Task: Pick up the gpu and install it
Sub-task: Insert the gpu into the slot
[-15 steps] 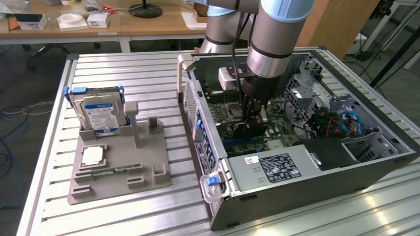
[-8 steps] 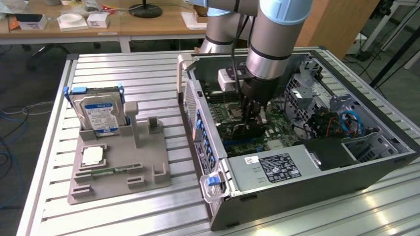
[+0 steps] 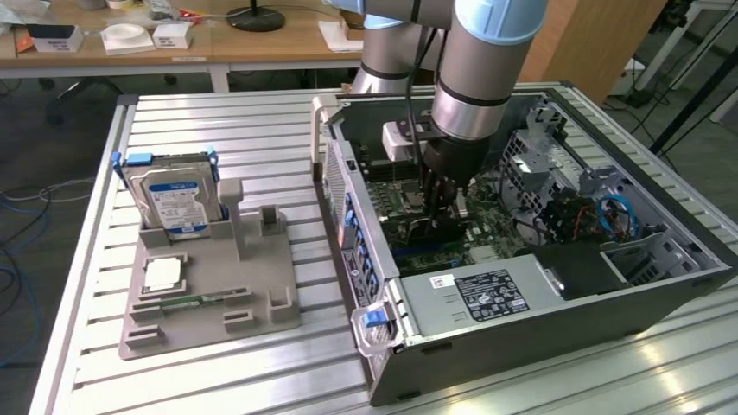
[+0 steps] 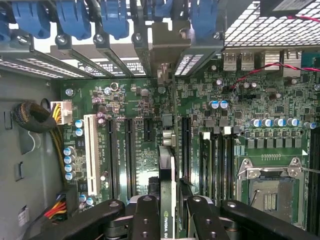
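The gpu (image 4: 167, 165) stands thin and edge-on over the green motherboard (image 4: 125, 110), between the long black slots. Its silver end bracket (image 4: 167, 47) reaches the row of rear slot covers with blue clips. My gripper (image 4: 170, 207) is opening around the card, with one black finger (image 4: 145, 215) on each side of it. In the exterior view the gripper (image 3: 444, 216) hangs straight down inside the open computer case (image 3: 554, 294), low over the board. I cannot tell whether the card's edge sits in a slot.
On the slatted table at the exterior view's left, a grey holder (image 3: 207, 285) carries an upright silver hard drive (image 3: 173, 199) and a narrow green memory stick (image 3: 196, 300). Inside the case are the power supply (image 3: 485, 298), drive cages and cables. A desk stands behind.
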`<action>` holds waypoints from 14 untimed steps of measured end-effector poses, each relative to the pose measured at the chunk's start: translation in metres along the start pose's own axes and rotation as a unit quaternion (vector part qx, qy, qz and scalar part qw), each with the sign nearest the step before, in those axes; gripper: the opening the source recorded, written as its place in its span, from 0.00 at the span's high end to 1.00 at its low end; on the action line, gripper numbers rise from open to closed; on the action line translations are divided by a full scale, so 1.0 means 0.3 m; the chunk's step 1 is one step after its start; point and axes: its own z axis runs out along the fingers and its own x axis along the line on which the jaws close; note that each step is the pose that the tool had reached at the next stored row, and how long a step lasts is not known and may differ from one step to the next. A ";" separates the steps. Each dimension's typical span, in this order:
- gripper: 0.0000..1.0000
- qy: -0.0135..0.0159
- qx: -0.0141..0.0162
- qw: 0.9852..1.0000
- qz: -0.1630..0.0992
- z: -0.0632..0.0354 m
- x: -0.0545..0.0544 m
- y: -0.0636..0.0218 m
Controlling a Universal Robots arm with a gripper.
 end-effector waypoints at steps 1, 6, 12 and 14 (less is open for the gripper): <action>0.74 0.000 0.000 1.000 0.000 0.000 0.000 0.000; 0.74 0.000 0.000 1.000 0.000 -0.002 0.000 0.000; 0.74 0.000 -0.002 1.000 0.000 -0.020 0.001 -0.001; 0.74 0.001 -0.002 1.000 0.000 -0.020 0.008 -0.001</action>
